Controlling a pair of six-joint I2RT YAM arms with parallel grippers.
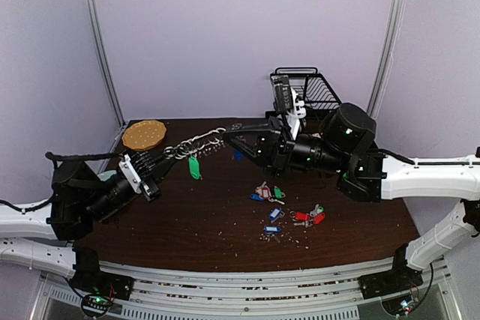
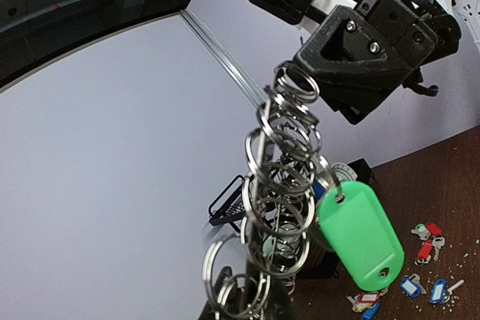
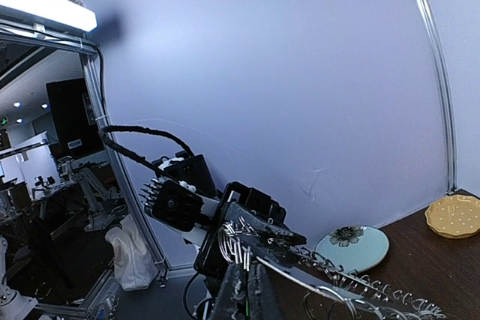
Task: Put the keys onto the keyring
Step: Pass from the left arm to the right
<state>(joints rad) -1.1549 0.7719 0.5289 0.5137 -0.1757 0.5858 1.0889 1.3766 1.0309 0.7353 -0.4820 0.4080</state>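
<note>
Silver keyring (image 1: 196,142), top view: stretched above the dark brown table (image 1: 210,245) between two clenched grippers. The left gripper (image 1: 166,154) grasps one end and the right gripper (image 1: 225,134) the other. One green-tagged key (image 1: 194,168) hangs from it. About seven loose keys (image 1: 274,213) lie on the crumb-strewn top below the right arm. One tan plate (image 1: 144,134) and one black wire rack (image 1: 311,91) stand at the far edge, before pale lilac walls.

Left wrist view: the rings rise to the right gripper's closed tips, the green tag dangling.

Right wrist view: the keyring runs to the left gripper, with one flowered blue-grey plate (image 3: 351,246) behind it and the tan plate farther right.

Pale lilac walls (image 1: 225,28); dark wood table (image 1: 210,222) (crumb-strewn).
</note>
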